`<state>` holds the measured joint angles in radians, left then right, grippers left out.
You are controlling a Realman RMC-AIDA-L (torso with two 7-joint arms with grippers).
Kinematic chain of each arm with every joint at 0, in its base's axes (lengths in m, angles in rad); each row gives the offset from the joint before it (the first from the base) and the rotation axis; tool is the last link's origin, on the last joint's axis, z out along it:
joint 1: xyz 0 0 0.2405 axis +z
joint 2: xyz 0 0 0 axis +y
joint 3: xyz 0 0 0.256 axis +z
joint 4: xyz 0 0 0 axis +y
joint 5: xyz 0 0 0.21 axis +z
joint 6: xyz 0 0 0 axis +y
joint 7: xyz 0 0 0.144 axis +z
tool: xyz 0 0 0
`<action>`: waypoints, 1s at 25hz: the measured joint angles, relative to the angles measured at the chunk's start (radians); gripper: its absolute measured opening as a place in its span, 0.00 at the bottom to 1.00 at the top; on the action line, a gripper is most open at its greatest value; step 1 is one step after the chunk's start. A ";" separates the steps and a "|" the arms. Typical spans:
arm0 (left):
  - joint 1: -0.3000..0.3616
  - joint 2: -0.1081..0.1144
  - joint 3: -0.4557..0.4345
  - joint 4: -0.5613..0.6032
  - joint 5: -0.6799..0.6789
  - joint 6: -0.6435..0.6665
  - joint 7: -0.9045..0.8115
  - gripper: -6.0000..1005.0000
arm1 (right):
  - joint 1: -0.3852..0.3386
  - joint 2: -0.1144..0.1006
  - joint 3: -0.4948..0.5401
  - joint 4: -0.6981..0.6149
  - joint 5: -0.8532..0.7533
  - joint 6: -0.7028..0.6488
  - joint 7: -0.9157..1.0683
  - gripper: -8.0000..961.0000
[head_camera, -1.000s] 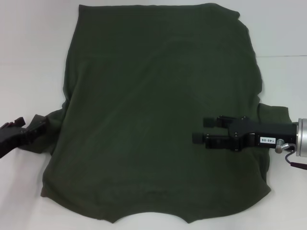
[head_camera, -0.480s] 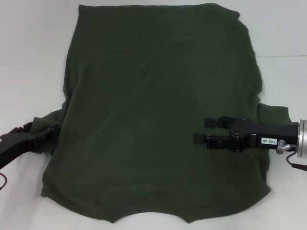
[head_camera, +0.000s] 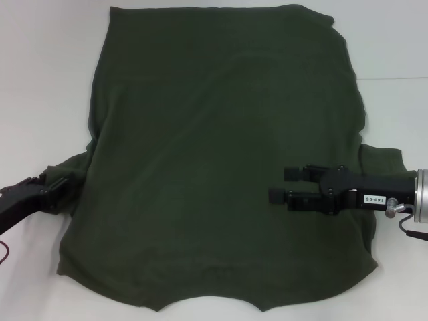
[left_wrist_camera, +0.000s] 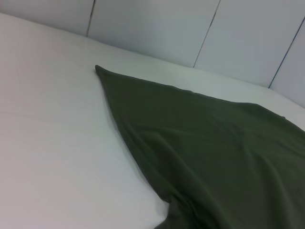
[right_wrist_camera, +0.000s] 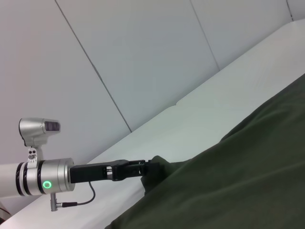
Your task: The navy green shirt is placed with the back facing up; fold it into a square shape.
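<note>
A: What lies nearest the robot?
B: The curved near edge of the navy green shirt (head_camera: 221,167), spread flat with its plain side up on the white tabletop (head_camera: 40,80).

A: And the left end effector (head_camera: 59,182)?
B: Low at the shirt's left sleeve, its tip against the bunched cloth. Its fingers are parted; I cannot tell if they are closing. The right wrist view shows it reaching the sleeve (right_wrist_camera: 157,168).

A: The right one?
B: The right end effector (head_camera: 286,184) lies over the shirt's right half, pointing inward, fingers spread apart with nothing between them.

A: Farther back?
B: The shirt's straight far edge, then bare tabletop. The left wrist view shows one far corner (left_wrist_camera: 97,68) lying flat before a panelled wall (left_wrist_camera: 157,24).
</note>
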<state>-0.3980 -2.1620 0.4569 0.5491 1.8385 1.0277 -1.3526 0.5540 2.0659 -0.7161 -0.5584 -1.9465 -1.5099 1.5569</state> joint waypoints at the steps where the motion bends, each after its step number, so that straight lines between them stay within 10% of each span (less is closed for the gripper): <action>1: 0.000 0.001 0.001 0.000 0.000 -0.001 0.000 0.73 | 0.000 0.000 -0.001 0.000 0.000 0.000 0.000 0.91; 18: -0.003 0.004 0.001 0.022 0.000 -0.019 -0.001 0.03 | 0.001 0.007 0.003 0.000 0.001 -0.001 -0.006 0.91; 25: 0.001 0.007 -0.005 0.070 -0.004 -0.057 -0.003 0.01 | -0.002 0.012 0.006 0.011 0.028 0.001 -0.009 0.91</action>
<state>-0.3968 -2.1555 0.4524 0.6188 1.8342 0.9702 -1.3558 0.5519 2.0781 -0.7104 -0.5472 -1.9182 -1.5087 1.5479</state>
